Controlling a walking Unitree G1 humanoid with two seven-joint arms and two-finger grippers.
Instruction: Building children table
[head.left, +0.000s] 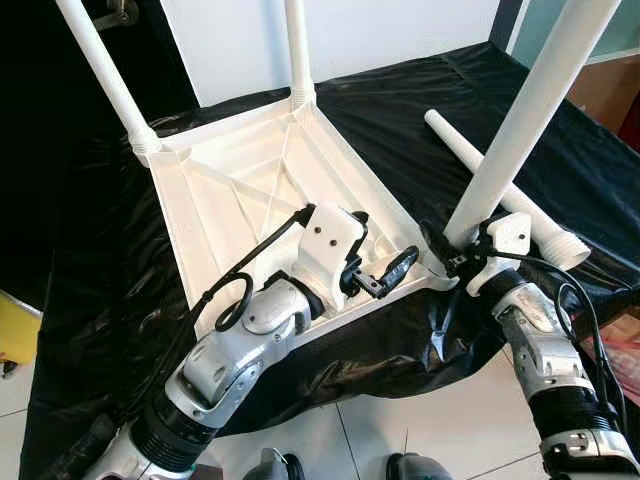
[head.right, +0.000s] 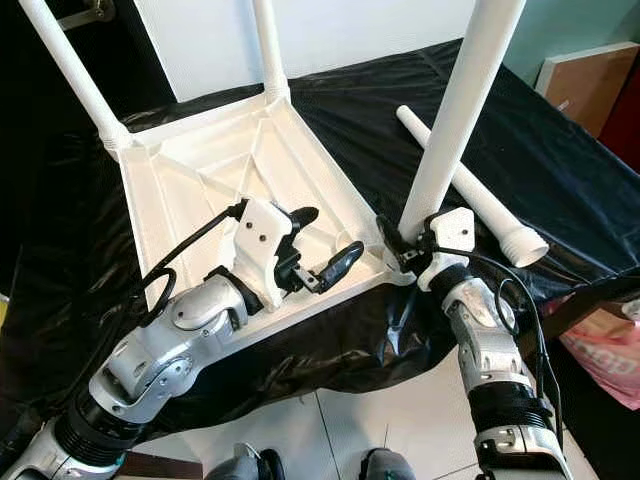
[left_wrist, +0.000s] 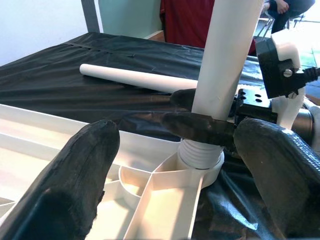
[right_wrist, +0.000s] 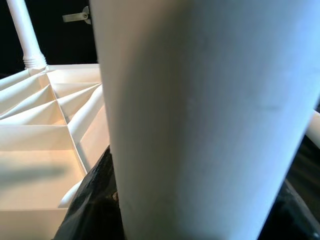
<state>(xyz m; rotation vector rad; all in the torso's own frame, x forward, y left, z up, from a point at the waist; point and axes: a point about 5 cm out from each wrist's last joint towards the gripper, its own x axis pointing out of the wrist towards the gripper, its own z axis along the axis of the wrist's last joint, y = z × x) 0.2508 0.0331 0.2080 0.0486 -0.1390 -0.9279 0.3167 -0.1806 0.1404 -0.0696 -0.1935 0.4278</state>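
The upturned white tabletop (head.left: 262, 190) lies on the black-draped bench (head.left: 90, 260), its leg tops cut off. The left hand (head.left: 375, 268) hovers wide over its near rim. The right hand (head.left: 452, 250) grips the corner leg (head.left: 520, 125), fingertips partly hidden; a loose leg (head.left: 495, 185) lies beyond.

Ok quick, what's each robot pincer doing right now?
Left pincer: open, holding nothing, over the upside-down tabletop.
Right pincer: closed around the white table leg standing in the corner socket.
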